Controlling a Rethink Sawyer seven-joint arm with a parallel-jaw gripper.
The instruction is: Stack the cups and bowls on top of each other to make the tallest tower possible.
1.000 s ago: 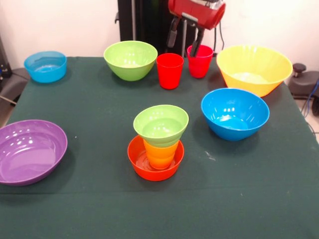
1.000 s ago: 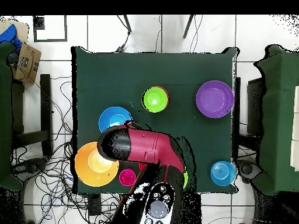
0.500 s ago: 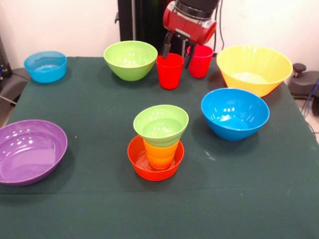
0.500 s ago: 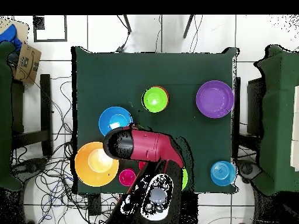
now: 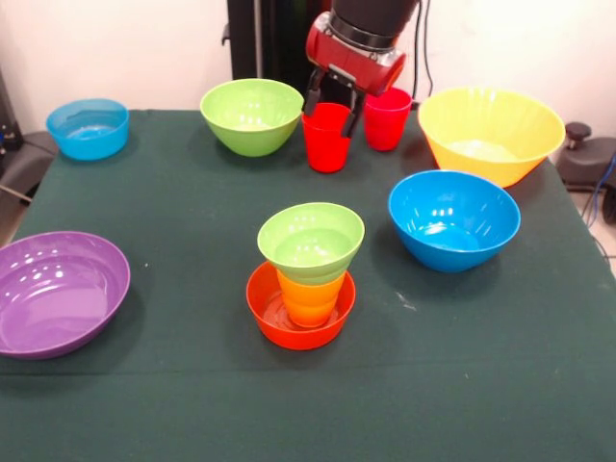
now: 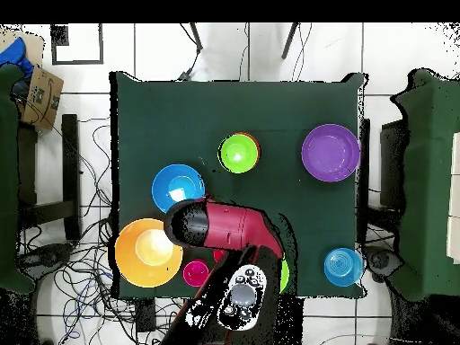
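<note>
The tower [image 5: 306,274] stands near the middle of the green surface [image 5: 192,395]: a small orange bowl [image 5: 289,327] at the bottom, a yellow-orange cup [image 5: 309,299] upright in it, and a small green bowl [image 5: 310,241] seated on the cup's rim. From overhead only the green bowl [image 6: 239,153] shows, with a sliver of orange at its edge.

Behind it, toward the far edge, the red cup [image 5: 326,138] stands upright on the surface, apart from the tower. My jaws [image 5: 332,100] hang right at its rim, spread apart, one dark finger [image 5: 313,95] at the cup's left side and the other at its right, so the rim sits between them. I cannot tell whether either finger touches the plastic. The pink-magenta cup [image 5: 387,118] stands just beside the red one, partly behind my finger on that side.

A larger green bowl [image 5: 252,115] sits on the red cup's other side. The large yellow bowl [image 5: 491,135] is at the far right corner, a blue bowl [image 5: 453,219] in front of it. A smaller blue bowl [image 5: 88,128] rests at the far left corner, and the wide purple bowl [image 5: 58,293] sits at the left edge, well apart from everything else.

Overhead, my red arm [image 6: 229,226] covers the red cup.
</note>
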